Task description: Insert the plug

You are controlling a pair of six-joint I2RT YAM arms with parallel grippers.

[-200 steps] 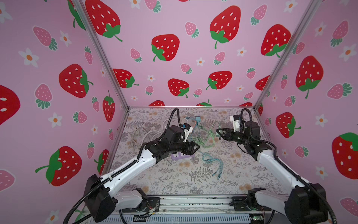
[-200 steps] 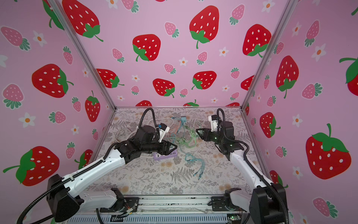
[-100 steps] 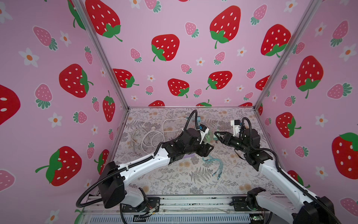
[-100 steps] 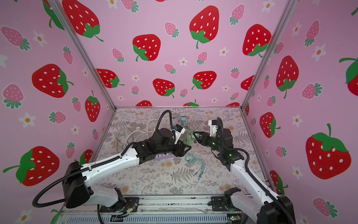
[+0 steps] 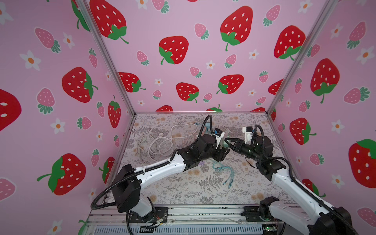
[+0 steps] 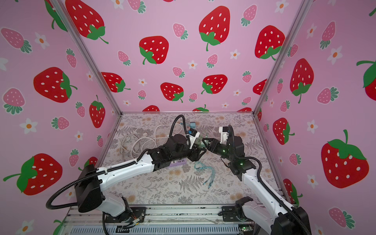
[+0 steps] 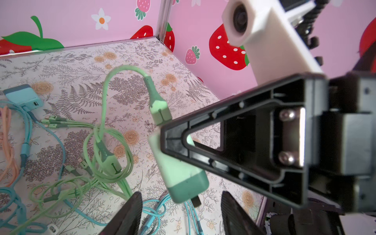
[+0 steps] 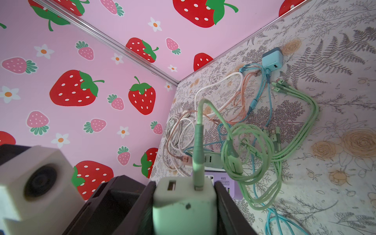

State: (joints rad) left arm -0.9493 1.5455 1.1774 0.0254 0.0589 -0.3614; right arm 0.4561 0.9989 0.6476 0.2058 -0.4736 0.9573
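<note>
We saw the right gripper (image 5: 228, 141) clenched on the green charger (image 8: 183, 201), which sat squarely between its jaws (a green cable (image 8: 198, 126) ran from its port). The left gripper (image 7: 180, 211) stood released, the charger's dark end in the gap between its jaws, touching neither. The purple strip (image 6: 179, 162) lay beyond the right jaws.

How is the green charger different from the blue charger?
The green charger is mint green; the blue charger is pale blue. The green charger is pinched in the right gripper, off the mat; the blue charger lies on the mat. Both have a cable plugged in: green cable, blue cable.
</note>
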